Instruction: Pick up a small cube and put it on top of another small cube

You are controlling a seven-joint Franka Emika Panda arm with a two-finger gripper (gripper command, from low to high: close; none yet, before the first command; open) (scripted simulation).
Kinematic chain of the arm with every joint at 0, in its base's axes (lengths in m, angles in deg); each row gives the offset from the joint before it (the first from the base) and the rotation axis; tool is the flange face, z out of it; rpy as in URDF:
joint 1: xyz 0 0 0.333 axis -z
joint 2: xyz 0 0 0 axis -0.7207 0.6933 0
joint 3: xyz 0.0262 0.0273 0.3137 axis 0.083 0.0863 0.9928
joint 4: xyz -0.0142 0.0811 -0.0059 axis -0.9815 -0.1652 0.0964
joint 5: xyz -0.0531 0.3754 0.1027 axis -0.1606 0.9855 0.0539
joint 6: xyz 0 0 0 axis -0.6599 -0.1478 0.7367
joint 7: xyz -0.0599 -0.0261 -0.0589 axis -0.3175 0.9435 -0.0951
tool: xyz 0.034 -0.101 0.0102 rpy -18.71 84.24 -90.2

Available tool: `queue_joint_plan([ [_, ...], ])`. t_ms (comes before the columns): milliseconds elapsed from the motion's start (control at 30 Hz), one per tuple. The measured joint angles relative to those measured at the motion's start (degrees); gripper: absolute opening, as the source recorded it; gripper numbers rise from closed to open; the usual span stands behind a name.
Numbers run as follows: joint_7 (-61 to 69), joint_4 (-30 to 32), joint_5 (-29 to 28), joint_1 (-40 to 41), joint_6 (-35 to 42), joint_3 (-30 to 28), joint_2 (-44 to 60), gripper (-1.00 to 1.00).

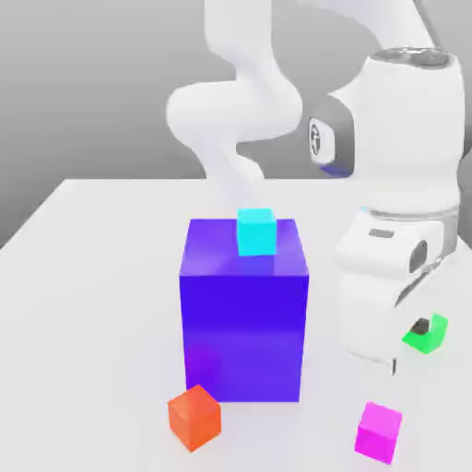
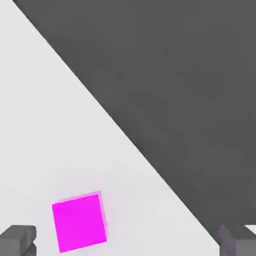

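Note:
A small magenta cube (image 1: 379, 431) lies on the white table (image 1: 83, 304) near its front right corner. In the hand view the magenta cube (image 2: 80, 222) sits close to one grey fingertip (image 2: 17, 239), roughly on the line between the two. My gripper (image 1: 410, 347) hangs above the table just behind that cube, open, with nothing between its fingers (image 2: 128, 243). A small green cube (image 1: 428, 333) sits right behind the hand, partly hidden by it. A small orange cube (image 1: 194, 416) lies in front of the big blue block. A small cyan cube (image 1: 256, 230) rests on top of that block.
A large blue block (image 1: 244, 309) stands in the middle of the table, left of the hand in the exterior view. The table edge (image 2: 125, 135) runs diagonally close to the magenta cube, with dark floor (image 2: 190, 75) beyond it.

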State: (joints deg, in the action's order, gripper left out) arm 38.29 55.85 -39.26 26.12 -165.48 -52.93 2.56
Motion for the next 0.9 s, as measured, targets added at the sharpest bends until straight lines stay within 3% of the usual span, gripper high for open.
queue_joint_plan([
  [233, 1.75, -0.81, -3.6, -1.74, -8.93, -0.1, 14.4, 0.0],
  [267, 1.74, -1.13, -3.63, -1.76, -10.2, -0.13, 16.03, -1.0],
  [500, 1.68, -1.16, -3.74, -1.74, -10.25, -0.11, 16.2, -1.0],
  [667, 2.28, 0.81, -3.56, -1.64, -3.37, 0.38, 7.36, -1.0],
  [900, 15.8, 7.22, -6.2, -5.63, -1.2, 7.39, -1.13, -1.0],
])
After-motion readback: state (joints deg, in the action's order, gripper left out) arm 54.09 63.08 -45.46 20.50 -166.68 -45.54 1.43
